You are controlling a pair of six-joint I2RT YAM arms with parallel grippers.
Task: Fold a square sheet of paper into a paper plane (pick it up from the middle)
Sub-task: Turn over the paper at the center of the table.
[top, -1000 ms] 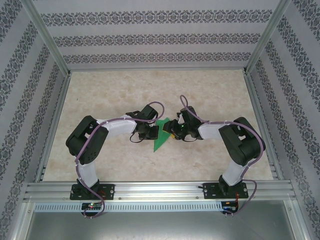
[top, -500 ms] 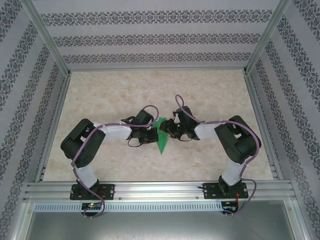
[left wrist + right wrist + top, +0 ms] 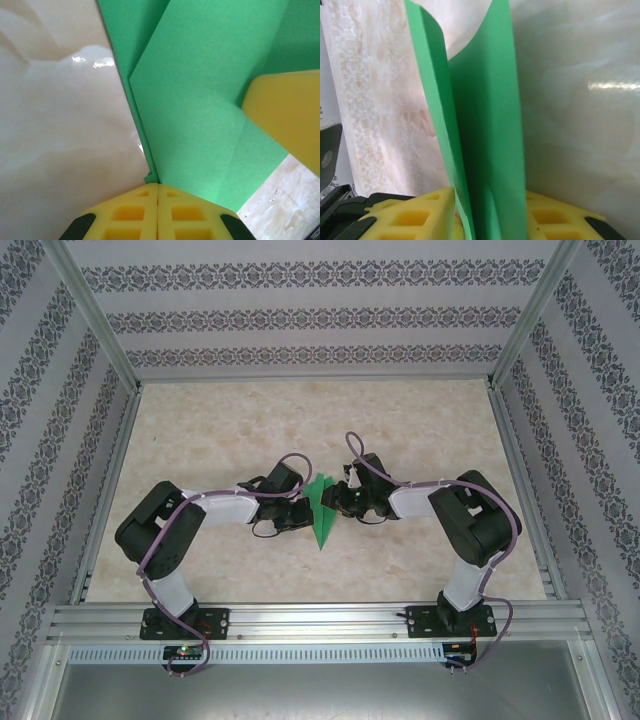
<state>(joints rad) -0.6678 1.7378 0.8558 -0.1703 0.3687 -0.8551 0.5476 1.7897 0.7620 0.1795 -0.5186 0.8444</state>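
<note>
The paper plane (image 3: 321,510) is bright green paper folded into a narrow pointed shape, resting on the table between both grippers with its tip toward the near edge. My left gripper (image 3: 303,512) is at its left side. In the left wrist view that gripper (image 3: 157,186) has its yellow fingers pressed together on the paper's (image 3: 200,100) edge. A yellow finger (image 3: 287,115) of the other gripper lies against the green sheet. My right gripper (image 3: 338,502) is at the right side. Its jaws (image 3: 489,200) stand apart, with the paper's two loose layers (image 3: 490,125) running up between them.
The marble-patterned tabletop (image 3: 220,430) lies under the paper. Patterned walls and aluminium frame posts (image 3: 110,350) enclose the table on three sides. A rail (image 3: 320,618) carrying both arm bases runs along the near edge.
Both grippers have shifted slightly left with the paper. The paper has turned from slanting to nearly straight, with its tip toward the near edge. The right jaws have narrowed around it.
</note>
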